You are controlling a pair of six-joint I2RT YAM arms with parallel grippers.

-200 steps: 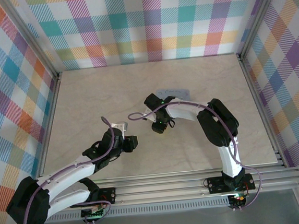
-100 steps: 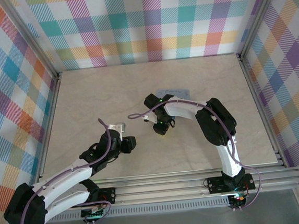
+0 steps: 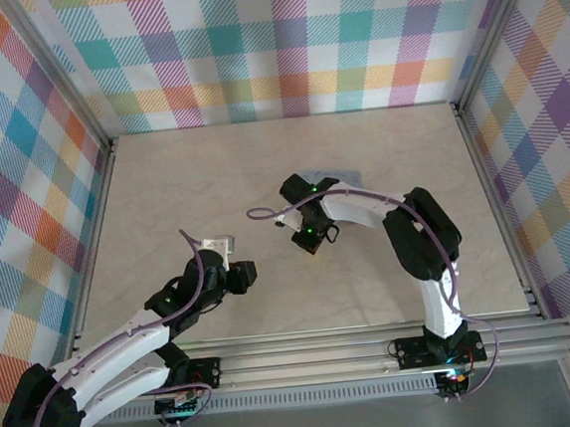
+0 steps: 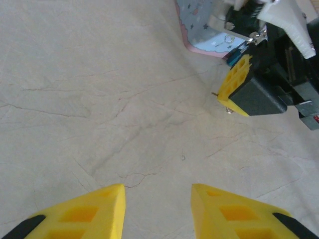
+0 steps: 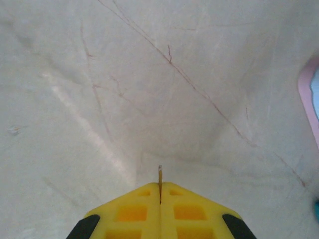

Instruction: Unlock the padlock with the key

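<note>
While the right tool (image 5: 160,188) pinches the key (image 5: 160,174) edge-on between closed fingers, thin blade poking out ahead, the insertion step looks to be in hand but not yet made. Padlock (image 4: 237,49), as far as I can tell, is that teal sliver at the near edge of the tin (image 4: 199,27), just beside the right tool and off to its side, not in line with the blade. Left tool (image 4: 157,194) hovers open and empty over the bench (image 4: 75,99), short of the lock. Next call, I'd say: swing the blade round to the keyhole, and the left likely has to steady that tiny body first
</note>
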